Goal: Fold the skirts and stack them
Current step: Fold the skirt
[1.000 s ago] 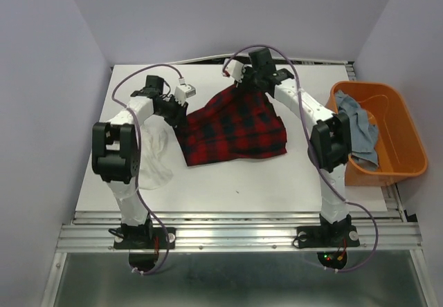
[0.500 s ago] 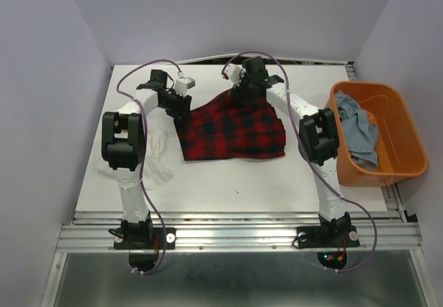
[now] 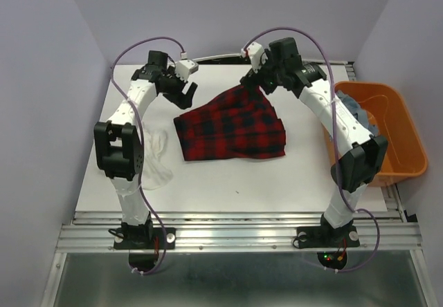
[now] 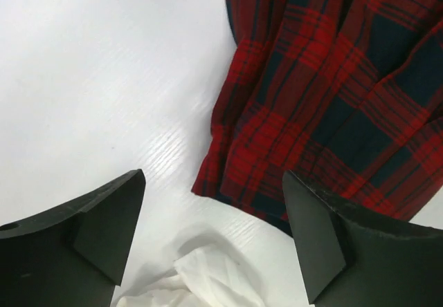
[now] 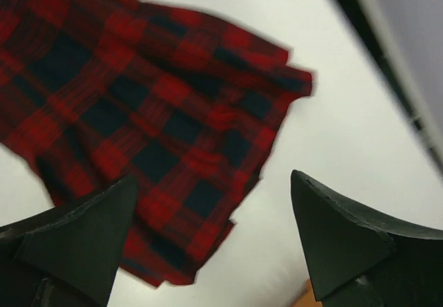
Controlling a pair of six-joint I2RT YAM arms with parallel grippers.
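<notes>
The left end effector (image 3: pixel 185 94), fingers spread and empty, hovers over the 10 o'clock corner of the red-and-black plaid cloth skirt (image 3: pixel 232 128) on the white desk (image 3: pixel 277 182). The right end effector (image 3: pixel 250 84), also spread, empty, hangs at its 12 o'clock edge. A thin white cloth skirt (image 3: pixel 156 160) lies crumpled at 8 o'clock; a light blue denim skirt (image 3: pixel 361 112) sits in the orange plastic tub (image 3: pixel 401 151), 3 o'clock.

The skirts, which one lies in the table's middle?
The red-and-black plaid skirt; the white skirt lies crumpled far left, the blue one is in the orange tub.
</notes>
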